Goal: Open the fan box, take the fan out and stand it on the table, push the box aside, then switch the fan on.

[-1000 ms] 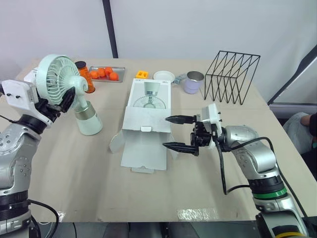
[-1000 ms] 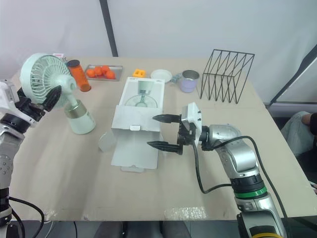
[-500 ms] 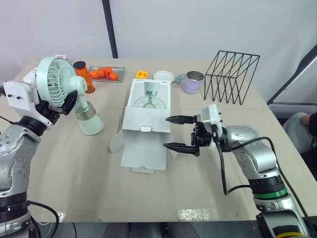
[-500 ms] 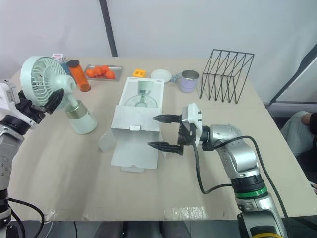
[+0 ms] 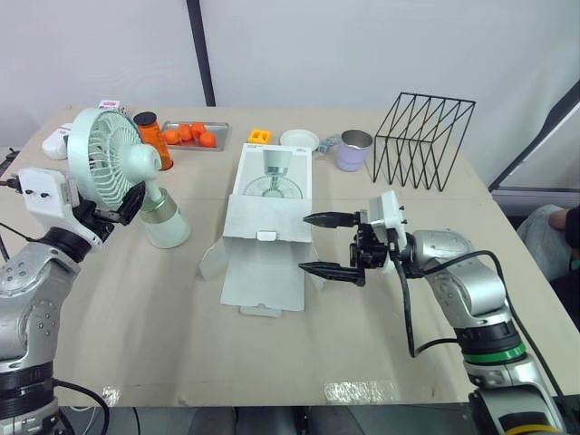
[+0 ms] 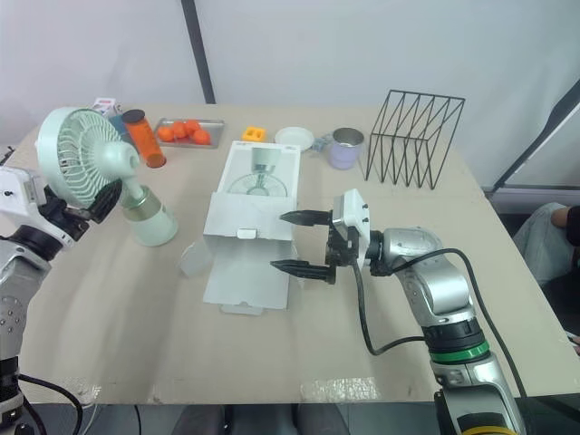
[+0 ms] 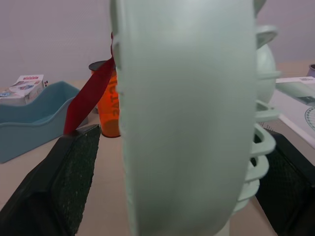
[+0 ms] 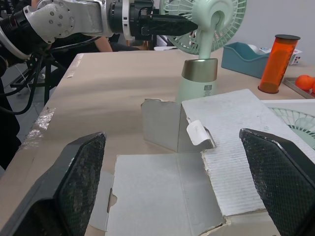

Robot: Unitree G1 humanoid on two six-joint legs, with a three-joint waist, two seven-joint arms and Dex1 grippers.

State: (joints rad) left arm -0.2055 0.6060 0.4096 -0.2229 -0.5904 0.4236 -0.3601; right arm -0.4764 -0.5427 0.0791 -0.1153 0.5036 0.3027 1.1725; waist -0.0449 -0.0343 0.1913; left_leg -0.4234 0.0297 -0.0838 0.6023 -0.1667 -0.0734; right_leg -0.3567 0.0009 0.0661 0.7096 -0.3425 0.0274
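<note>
The mint-green fan [image 5: 116,168] stands upright on its round base at the table's left. My left gripper [image 5: 125,207] sits low at the near left side of the fan head, open, one finger [image 7: 59,187] on each side of the rim with a gap showing. The white fan box [image 5: 269,204] lies flat in the middle of the table, its lid and flaps spread toward the front edge. My right gripper [image 5: 303,242] hovers open at the box's right edge, over the opened flap, holding nothing. In the right wrist view the fan [image 8: 202,73] stands beyond the box flap [image 8: 197,132].
Along the back stand an orange bottle [image 5: 156,140], a tray of orange pieces [image 5: 193,136], a yellow block [image 5: 260,136], a white dish [image 5: 300,139], a lavender mug [image 5: 354,150] and a black wire rack [image 5: 424,136]. A blue bin [image 7: 29,118] sits behind the fan.
My left gripper has let go of the fan head and drawn back down and slightly to the right. The fan stays standing. The right arm and box have not moved.
</note>
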